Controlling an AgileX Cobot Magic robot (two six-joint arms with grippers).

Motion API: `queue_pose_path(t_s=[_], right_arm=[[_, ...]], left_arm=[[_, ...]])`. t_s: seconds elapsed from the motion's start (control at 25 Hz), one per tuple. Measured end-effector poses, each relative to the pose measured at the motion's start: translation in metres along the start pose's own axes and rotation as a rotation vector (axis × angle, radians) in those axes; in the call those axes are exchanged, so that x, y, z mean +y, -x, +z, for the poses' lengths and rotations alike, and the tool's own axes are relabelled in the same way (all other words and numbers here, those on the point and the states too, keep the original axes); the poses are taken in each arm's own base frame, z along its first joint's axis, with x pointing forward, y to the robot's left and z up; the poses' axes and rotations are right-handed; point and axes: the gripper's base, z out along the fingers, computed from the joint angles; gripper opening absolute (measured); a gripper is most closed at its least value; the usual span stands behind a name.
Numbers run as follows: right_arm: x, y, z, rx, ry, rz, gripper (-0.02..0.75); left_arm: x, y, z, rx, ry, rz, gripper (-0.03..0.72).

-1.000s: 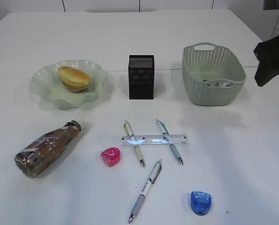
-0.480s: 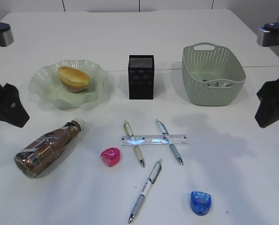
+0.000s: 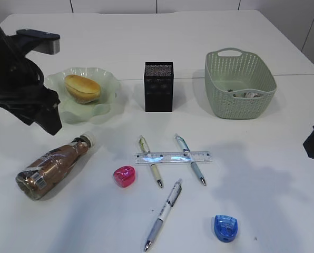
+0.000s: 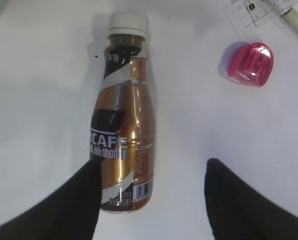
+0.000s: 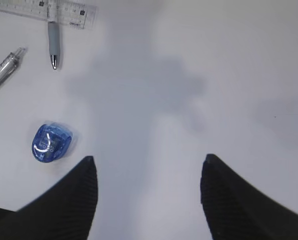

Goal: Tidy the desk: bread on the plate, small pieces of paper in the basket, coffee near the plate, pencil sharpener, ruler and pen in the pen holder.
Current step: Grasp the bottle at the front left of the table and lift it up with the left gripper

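Brown coffee bottle (image 4: pixel 123 120) lay on its side on the surface (image 3: pixel 262 174), near the plate (image 3: pixel 107 79) holding the bread (image 3: pixel 83 88). From the left wrist view its long axis ran straight away from the left end effector (image 4: pixel 149 200), cap farthest, base just beside one of the spread, empty fingers. The right end effector (image 5: pixel 146 200), likewise apart and empty, hung well apart, nearer the blue sharpener (image 5: pixel 51 142).

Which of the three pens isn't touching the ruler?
The pen nearest the camera, lying alone below the ruler. The other two pens cross the ruler.
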Motion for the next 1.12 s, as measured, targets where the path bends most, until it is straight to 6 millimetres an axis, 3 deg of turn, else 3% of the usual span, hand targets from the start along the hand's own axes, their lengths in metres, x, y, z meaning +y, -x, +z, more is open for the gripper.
queue_pose_path(t_s=[0.24, 0.48, 0.8, 1.12], right_arm=[[0.000, -0.001, 0.000, -0.007, -0.001, 0.000, 0.505], [0.000, -0.001, 0.000, -0.014, 0.000, 0.001, 0.506], [0.000, -0.001, 0.000, -0.014, 0.003, 0.003, 0.505], [0.000, -0.001, 0.000, -0.023, 0.003, 0.004, 0.505]], left_arm=[[-0.001, 0.011, 0.033, 0.072, -0.029, 0.027, 0.472], [-0.015, 0.029, 0.059, 0.104, -0.010, 0.113, 0.503], [-0.009, 0.051, 0.081, 0.181, 0.037, 0.160, 0.506], [-0.004, 0.049, 0.100, 0.255, 0.039, 0.157, 0.506]])
